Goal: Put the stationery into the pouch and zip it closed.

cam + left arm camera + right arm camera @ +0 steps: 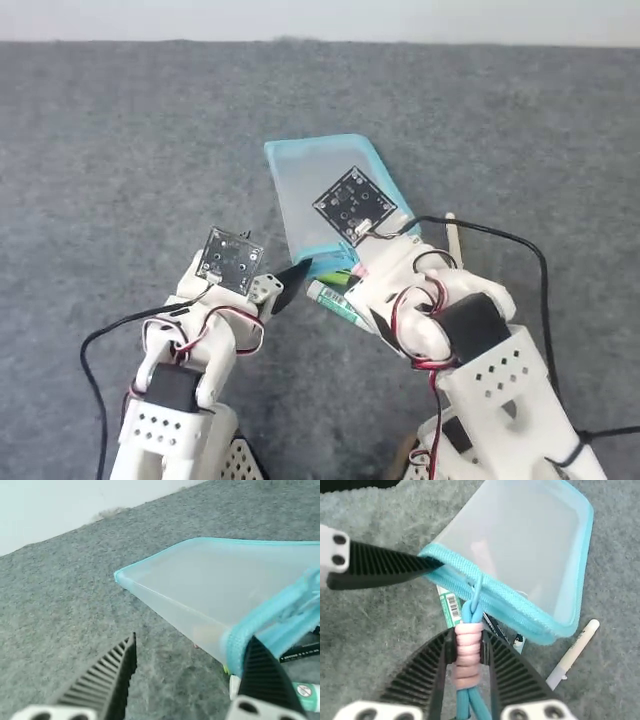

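Light: bright, even and diffuse across the grey tabletop (110,140).
Shadows: soft and faint, lying close under the pouch (210,585) edge.
Glare: a mild pale sheen on the pouch's translucent face; the wall (60,505) strip is very bright.

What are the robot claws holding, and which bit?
The right claw pinches the pink-wrapped pull cord of the clear blue-edged pouch. The left claw is open.
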### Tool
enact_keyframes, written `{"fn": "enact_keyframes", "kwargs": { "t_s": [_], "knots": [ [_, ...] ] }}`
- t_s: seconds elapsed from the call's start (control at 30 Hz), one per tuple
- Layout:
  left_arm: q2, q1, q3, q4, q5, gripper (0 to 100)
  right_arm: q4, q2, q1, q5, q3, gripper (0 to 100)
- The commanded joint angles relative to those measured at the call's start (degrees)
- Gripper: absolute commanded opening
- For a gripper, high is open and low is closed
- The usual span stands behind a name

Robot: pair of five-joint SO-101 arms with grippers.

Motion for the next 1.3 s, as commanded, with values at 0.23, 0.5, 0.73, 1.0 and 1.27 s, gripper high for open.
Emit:
{"fn": "enact_keyframes", "kwargs": {
  "t_s": [0.23, 0.5, 0.73, 1.0, 1.27],
  "knots": [
    [0.62, 0.0, -0.57, -1.58, 0.7, 32, 6.9, -2.07, -9.89, 5.89, -3.78, 0.6],
    [0.53, 0.0, -0.57, -1.58, 0.7, 28, 9.63, -5.85, -10.24, 9.41, -3.78, 0.6],
    [0.53, 0.09, -0.57, -1.58, 0.7, 19, 12.44, -12.0, -10.24, 9.49, -3.52, 0.6],
    [0.35, 0.18, -0.57, -1.58, 0.7, 1, 6.73, -7.78, -7.96, 9.49, 1.49, 0.6],
    [0.26, -1.05, -1.01, -1.58, 3.08, 1, -0.31, 0.48, 3.03, 9.49, 1.76, 0.6]
  ]
}}
